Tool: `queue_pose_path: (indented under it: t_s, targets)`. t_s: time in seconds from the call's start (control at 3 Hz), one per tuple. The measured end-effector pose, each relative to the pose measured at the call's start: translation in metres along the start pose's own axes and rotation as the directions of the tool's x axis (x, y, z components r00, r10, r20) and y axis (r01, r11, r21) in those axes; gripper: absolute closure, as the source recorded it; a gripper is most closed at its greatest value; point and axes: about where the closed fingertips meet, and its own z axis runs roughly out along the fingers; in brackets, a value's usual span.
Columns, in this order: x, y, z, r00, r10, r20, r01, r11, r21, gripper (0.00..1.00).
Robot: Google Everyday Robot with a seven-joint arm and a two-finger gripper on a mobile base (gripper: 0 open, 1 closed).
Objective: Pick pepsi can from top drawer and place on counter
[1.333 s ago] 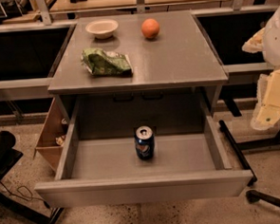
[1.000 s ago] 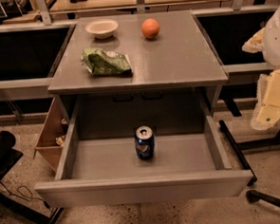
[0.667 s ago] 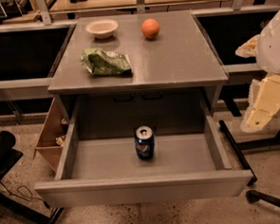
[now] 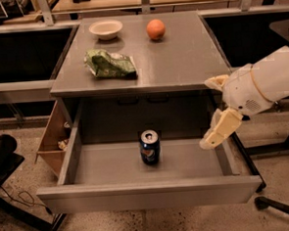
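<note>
Blue pepsi can upright, pincer at right

No lettering or number can be read anywhere. On the pepsi can, stood upright in the top drawer, only a pale round mark is seen low on the dark blue side. The print on the crumpled green bag on the counter cannot be made out. The gripper is moving in over the drawer's right wall.
</note>
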Motion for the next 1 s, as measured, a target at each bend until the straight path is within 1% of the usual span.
queue_pose_path:
  t_s: [0.33,0.67,1.0]
  targets:
    - [-0.005,-0.011,0.051,0.986,0.047,0.161,-0.051,0.9986,0.018,0.0]
    - [-0.011,-0.027,0.053,0.982,0.047,0.184,-0.061,0.9956,0.071,0.0]
    - [-0.01,-0.026,0.053,0.982,0.047,0.181,-0.06,0.9958,0.069,0.0]
